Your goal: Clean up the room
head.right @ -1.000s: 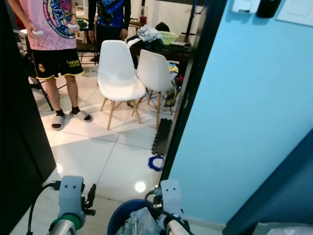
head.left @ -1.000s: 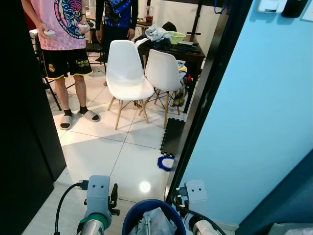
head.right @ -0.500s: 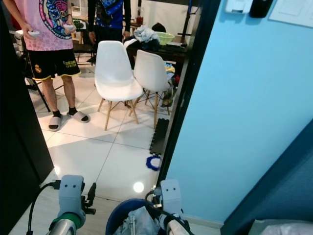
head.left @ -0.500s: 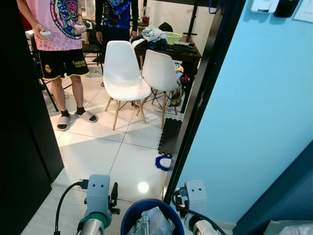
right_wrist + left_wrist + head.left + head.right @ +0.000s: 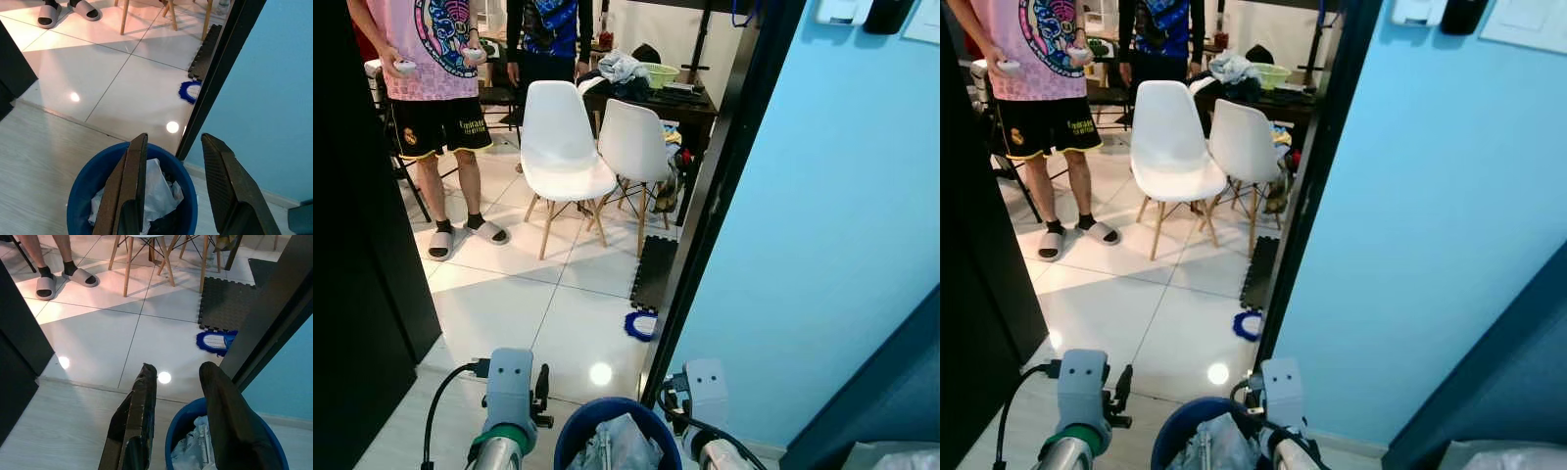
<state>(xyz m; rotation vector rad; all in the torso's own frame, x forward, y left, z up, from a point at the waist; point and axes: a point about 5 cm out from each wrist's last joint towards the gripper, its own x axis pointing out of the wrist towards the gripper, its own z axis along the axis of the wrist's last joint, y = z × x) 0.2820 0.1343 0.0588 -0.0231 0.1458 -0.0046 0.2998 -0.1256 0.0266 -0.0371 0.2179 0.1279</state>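
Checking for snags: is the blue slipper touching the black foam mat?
Touching: the left wrist view shows no white tile between the blue slipper and the black foam mat.

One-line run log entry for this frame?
location: doorway | left gripper: open | right gripper: open | blue bin: between arms, crumpled paper inside

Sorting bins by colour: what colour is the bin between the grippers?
Blue bin, clearest in the right wrist view.
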